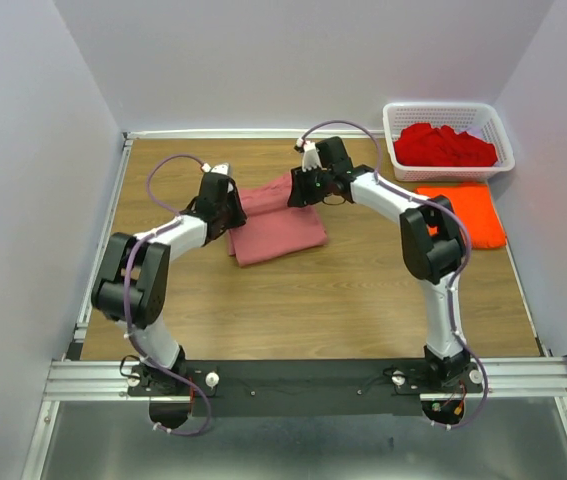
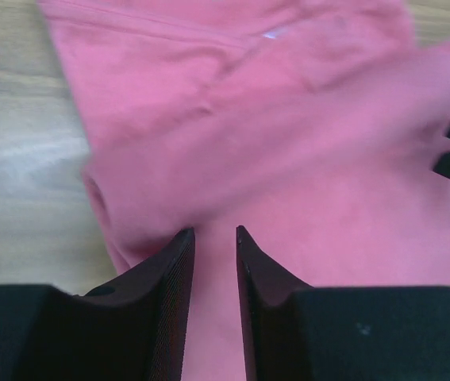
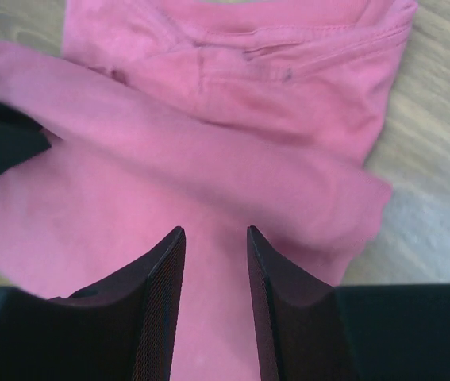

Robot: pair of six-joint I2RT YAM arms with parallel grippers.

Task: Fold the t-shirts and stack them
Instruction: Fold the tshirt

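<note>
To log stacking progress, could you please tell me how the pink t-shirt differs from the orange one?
The pink t-shirt lies mid-table, loosely folded with a rumpled layer on top. The orange t-shirt lies flat and neatly folded near the right edge, beside the basket. Pink looks faded and orange looks bright. Both are plain tees, and neither is stacked yet.

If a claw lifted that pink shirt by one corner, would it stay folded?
Probably not: the pink shirt lies in soft, rumpled layers, so it would likely droop open. Pushed across the wooden table, it would probably bunch, not slide.
</note>
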